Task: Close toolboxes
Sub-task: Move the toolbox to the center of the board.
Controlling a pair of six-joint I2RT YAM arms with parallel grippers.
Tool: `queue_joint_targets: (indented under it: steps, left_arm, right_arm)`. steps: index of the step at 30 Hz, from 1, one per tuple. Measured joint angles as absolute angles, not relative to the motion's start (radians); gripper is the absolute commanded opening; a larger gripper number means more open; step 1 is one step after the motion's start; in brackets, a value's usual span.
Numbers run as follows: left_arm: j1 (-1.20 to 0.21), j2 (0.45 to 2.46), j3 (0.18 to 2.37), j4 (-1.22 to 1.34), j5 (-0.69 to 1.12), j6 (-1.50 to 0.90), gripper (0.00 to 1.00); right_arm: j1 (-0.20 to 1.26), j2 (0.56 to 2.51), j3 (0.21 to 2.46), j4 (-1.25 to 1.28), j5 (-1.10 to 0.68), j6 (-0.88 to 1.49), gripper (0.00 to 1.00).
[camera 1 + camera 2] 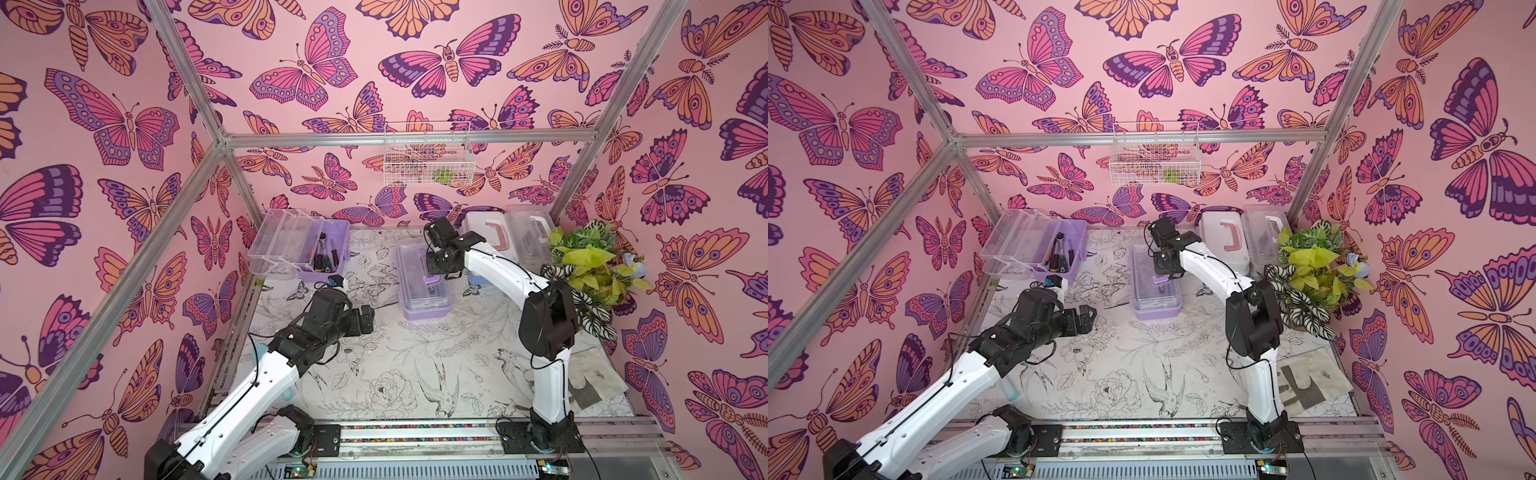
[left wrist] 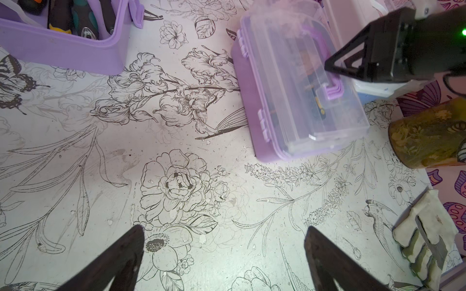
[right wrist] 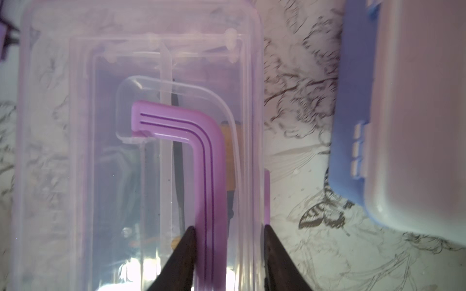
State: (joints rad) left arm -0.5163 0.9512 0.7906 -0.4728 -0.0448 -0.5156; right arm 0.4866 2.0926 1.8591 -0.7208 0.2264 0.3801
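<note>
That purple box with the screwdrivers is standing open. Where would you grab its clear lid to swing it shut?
Probably the clear lid by its free long edge, farthest from the purple box. It lies tipped back toward the side wall, so coming from above on that side lets the jaws pinch the thin edge and fold it over.

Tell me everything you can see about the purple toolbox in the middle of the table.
The middle toolbox has a lilac plastic base, a clear lid lying shut and a lilac handle folded flat on top. Tools show dimly inside. It sits flat on the flower-printed table. The right gripper straddles its handle; a grip is unclear.
</note>
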Motion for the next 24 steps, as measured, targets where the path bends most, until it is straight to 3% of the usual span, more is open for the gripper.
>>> queue_joint_targets:
  steps: [17, 24]
  left_arm:
    - [-0.515, 0.934, 0.793, -0.496, -0.046, -0.516, 0.99]
    - [-0.496, 0.987, 0.827, -0.495, -0.052, -0.492, 0.99]
  right_arm:
    - [0.329, 2.218, 1.968, -0.519, 0.251, 0.289, 0.34]
    - [0.307, 2.204, 1.953, -0.51, 0.178, 0.222, 0.53]
